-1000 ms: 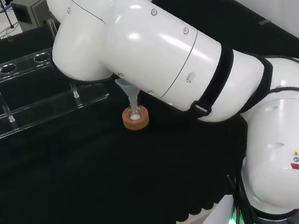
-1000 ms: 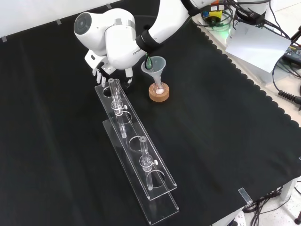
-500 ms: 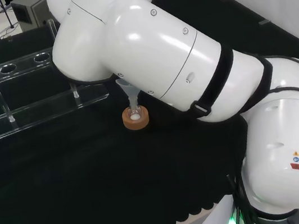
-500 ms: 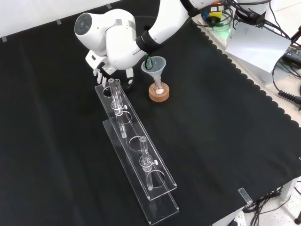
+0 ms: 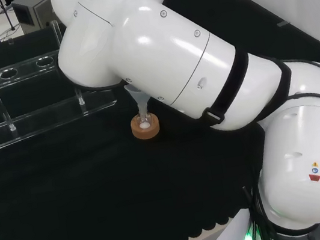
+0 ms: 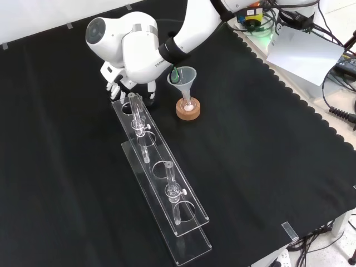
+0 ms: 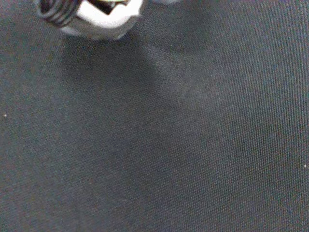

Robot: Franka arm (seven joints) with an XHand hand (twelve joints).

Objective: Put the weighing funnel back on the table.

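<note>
A long clear rack (image 6: 161, 183) lies on the black cloth (image 6: 267, 156), running in the front view from about 11 o'clock down toward 6 o'clock, with two glass tubes standing in it, one (image 6: 135, 111) near its 11 o'clock end and one (image 6: 172, 181) past its middle. At roughly 3 o'clock from the rack's upper end, a cone-shaped funnel (image 6: 182, 77) stands mouth up with its stem in a small flask (image 6: 188, 102) on a cork ring (image 6: 188, 109). In the head view the cork ring sits at 5 o'clock from the rack.
</note>
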